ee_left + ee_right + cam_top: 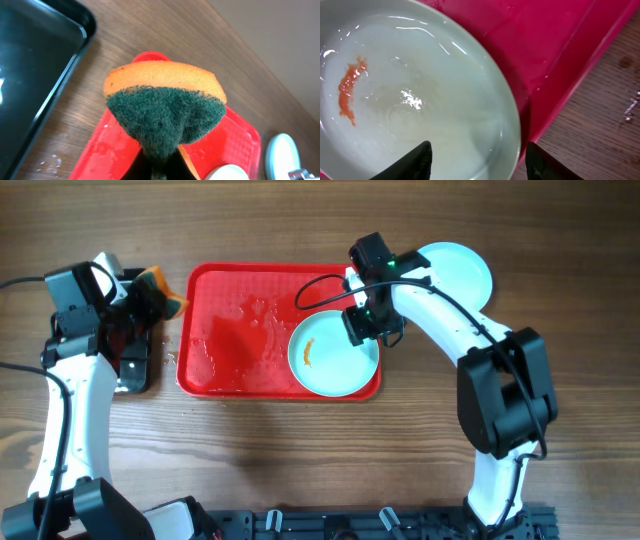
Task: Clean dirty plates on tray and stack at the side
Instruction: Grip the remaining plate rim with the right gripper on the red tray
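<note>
A pale aqua plate (pixel 335 352) with an orange smear (pixel 349 92) lies in the right end of the red tray (pixel 230 330). My right gripper (pixel 370 322) is at its far right rim. In the right wrist view the gripper (pixel 479 150) stands open, one finger over the plate's inside, the other outside the rim over the tray's edge. Left of the tray my left gripper (pixel 150 292) is shut on an orange sponge with a green scrub side (pixel 165 105), held above the table. Another pale plate (pixel 460 268) lies on the table right of the tray.
A black tray (pixel 135 365) sits on the wood at the far left, under the left arm. The red tray's floor is wet and shiny. The right arm's cable (pixel 320 288) loops over the tray's back right corner.
</note>
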Available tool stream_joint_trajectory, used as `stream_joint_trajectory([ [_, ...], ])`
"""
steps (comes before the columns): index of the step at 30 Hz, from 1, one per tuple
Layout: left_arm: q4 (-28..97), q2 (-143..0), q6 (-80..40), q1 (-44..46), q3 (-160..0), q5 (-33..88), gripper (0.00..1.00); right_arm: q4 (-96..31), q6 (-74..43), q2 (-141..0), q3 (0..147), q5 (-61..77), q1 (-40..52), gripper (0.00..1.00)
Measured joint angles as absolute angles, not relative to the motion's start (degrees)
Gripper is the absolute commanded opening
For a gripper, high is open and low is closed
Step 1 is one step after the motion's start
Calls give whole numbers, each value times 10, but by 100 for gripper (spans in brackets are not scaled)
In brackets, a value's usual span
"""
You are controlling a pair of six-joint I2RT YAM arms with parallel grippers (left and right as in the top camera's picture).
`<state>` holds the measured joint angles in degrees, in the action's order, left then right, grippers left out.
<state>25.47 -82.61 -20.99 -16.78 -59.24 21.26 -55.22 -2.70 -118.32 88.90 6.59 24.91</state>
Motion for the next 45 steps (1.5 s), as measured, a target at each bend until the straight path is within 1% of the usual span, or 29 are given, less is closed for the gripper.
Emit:
stream_joint_trajectory([
  [1, 257, -826, -209, -168, -593, 209, 4, -552, -27, -1185, 889, 66, 253, 59],
  [3, 264, -826, -206, -165, -592, 214, 4, -552, -25, -1187, 889, 66, 262, 63],
  [5, 272, -826, -197, -158, -592, 229, 4, -552, -25, -1190, 889, 61, 266, 63],
  [10, 298, -826, -176, -118, -592, 255, 4, -552, -25, -1200, 889, 34, 268, 63],
  [20, 302, -826, -166, -48, -592, 266, 4, -552, -22, -1201, 890, 25, 269, 64],
  [23, 303, -826, -166, -34, -592, 267, 4, -558, -23, -1202, 902, 30, 269, 69],
  [25, 305, -828, -166, -18, -592, 267, 4, -561, -29, -1203, 921, 30, 269, 70],
  [26, 307, -829, -166, -13, -592, 266, 4, -562, -37, -1203, 929, 29, 269, 72],
  [29, 316, -837, -166, 3, -593, 257, 4, -561, -78, -1203, 950, 11, 268, 73],
  [32, 323, -846, -166, 11, -592, 249, 4, -550, -103, -1203, 955, -4, 265, 73],
  [37, 339, -868, -166, 22, -592, 244, 4, -547, -104, -1205, 955, -16, 261, 71],
  [43, 350, -877, -166, 27, -591, 243, 4, -547, -104, -1226, 955, -19, 260, 62],
  [45, 352, -878, -166, 26, -591, 243, 4, -547, -104, -1232, 955, -20, 260, 62],
])
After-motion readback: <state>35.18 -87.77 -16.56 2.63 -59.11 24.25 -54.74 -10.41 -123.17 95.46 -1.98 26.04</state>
